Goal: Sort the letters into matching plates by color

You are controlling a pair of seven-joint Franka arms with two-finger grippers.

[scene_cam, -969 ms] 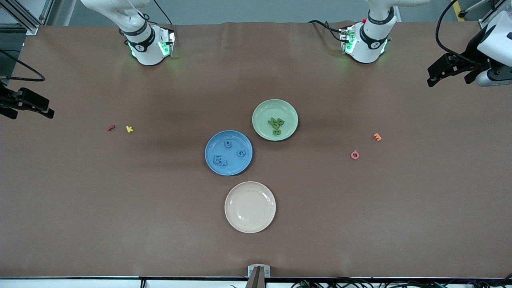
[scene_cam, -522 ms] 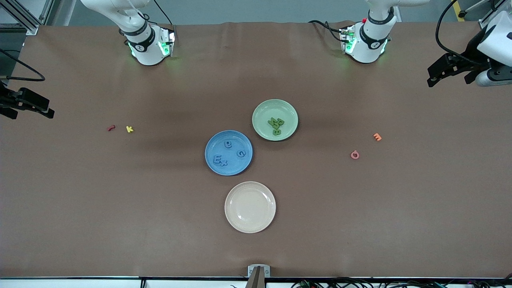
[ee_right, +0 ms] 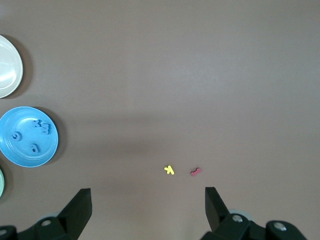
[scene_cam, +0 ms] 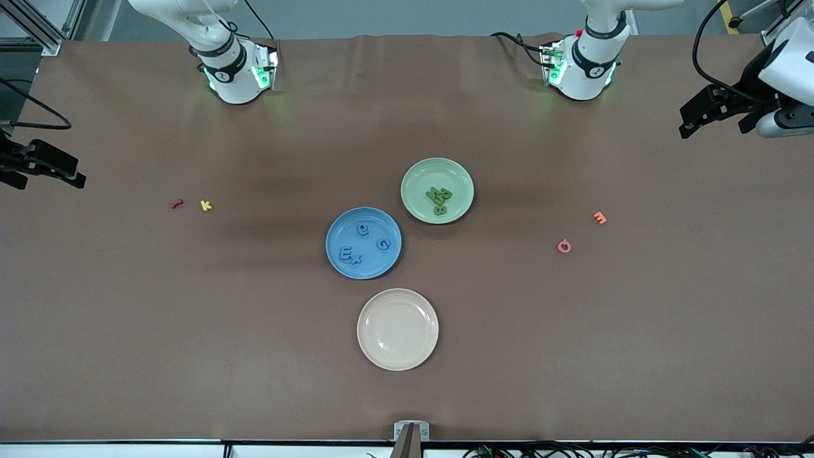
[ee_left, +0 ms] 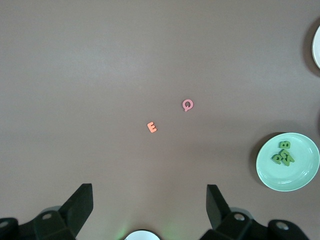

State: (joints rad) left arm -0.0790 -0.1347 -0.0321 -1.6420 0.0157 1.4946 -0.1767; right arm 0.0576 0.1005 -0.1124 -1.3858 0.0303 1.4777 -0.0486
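- We see four blue letters (scene_cam: 362, 243) lying in the blue plate (scene_cam: 334, 254) at mid-counter (scene_cam: 159, 331).
- We see four green letters (scene_cam: 439, 200) bunched in the green plate (scene_cam: 423, 175), which sits farther from the front camera, just beside the blue one.
- A cream plate (scene_cam: 397, 356) lies nearest the camera.
- Red (scene_cam: 177, 203) and yellow (scene_cam: 205, 205) letters lie toward the right arm's end; orange (scene_cam: 600, 217) and pink (scene_cam: 564, 246) toward the left arm's.
- Our left gripper (ee_left: 150, 205) waits over its end of the counter, jaws wide apart, holding nothing.
- Our right gripper (ee_right: 148, 205) likewise, over its end, jaws spread and bare.
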